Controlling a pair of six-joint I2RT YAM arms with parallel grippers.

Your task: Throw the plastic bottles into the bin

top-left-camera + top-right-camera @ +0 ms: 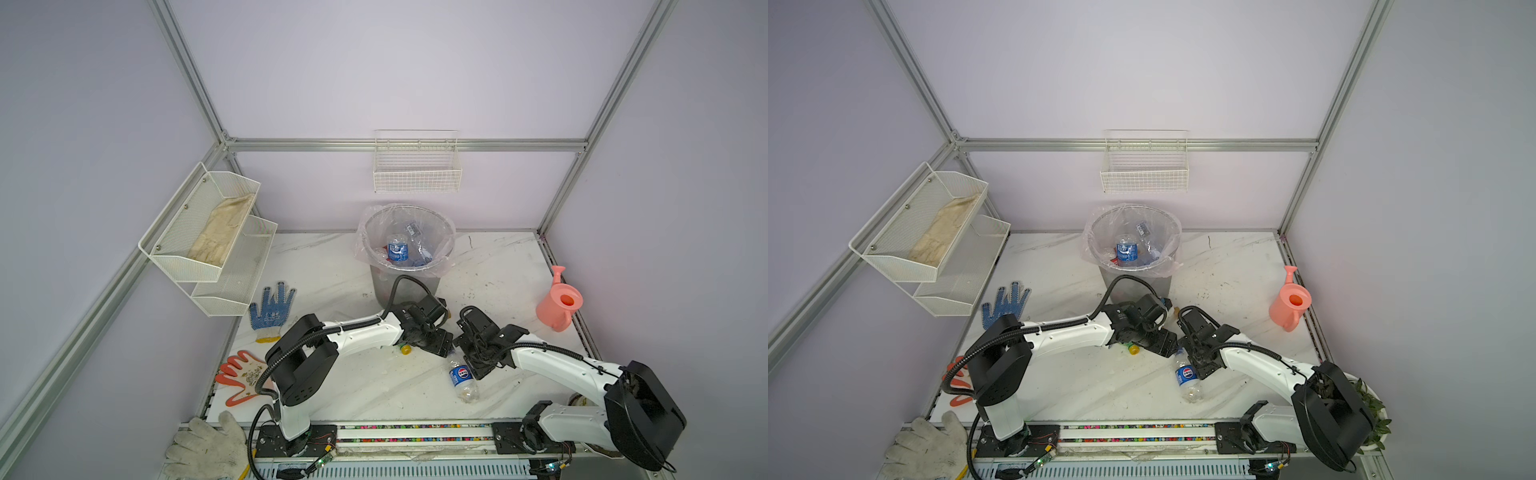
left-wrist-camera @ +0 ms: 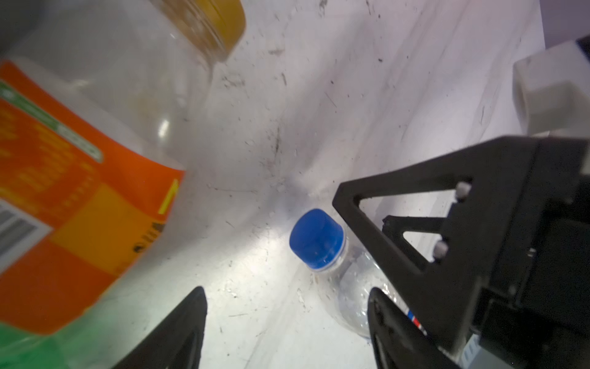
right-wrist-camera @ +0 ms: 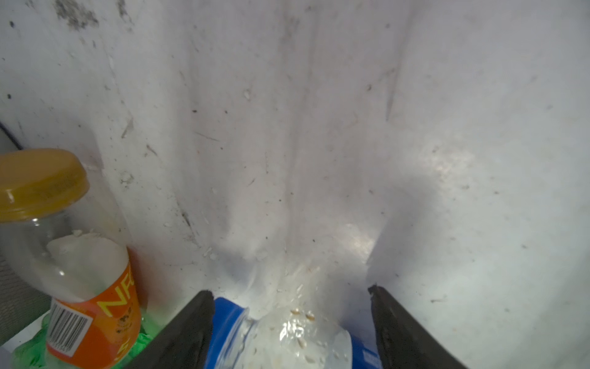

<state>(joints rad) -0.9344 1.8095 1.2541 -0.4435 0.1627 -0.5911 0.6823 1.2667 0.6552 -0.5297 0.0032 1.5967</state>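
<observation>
A clear plastic bottle with a blue label (image 1: 463, 380) (image 1: 1187, 380) lies on the marble table, its blue cap (image 2: 316, 239) pointing towards the bin. My right gripper (image 3: 289, 290) (image 1: 473, 368) is open and straddles this bottle's neck and shoulder (image 3: 297, 335). An orange-labelled bottle (image 2: 79, 198) (image 3: 92, 319) with a yellow cap (image 1: 405, 349) lies partly under my left arm. My left gripper (image 2: 287, 290) (image 1: 444, 349) is open over bare table between the two bottles. The grey bin (image 1: 382, 286) (image 1: 1113, 282) stands behind, with several bottles (image 1: 397, 248) inside.
A pink watering can (image 1: 559, 303) stands at the right edge. Gloves lie at the left: blue-dotted (image 1: 272, 307), orange (image 1: 241, 374), white (image 1: 208, 449). Mesh shelves (image 1: 208, 232) and a wire basket (image 1: 417, 166) hang on the walls. A plant (image 1: 1370, 407) sits behind my right arm.
</observation>
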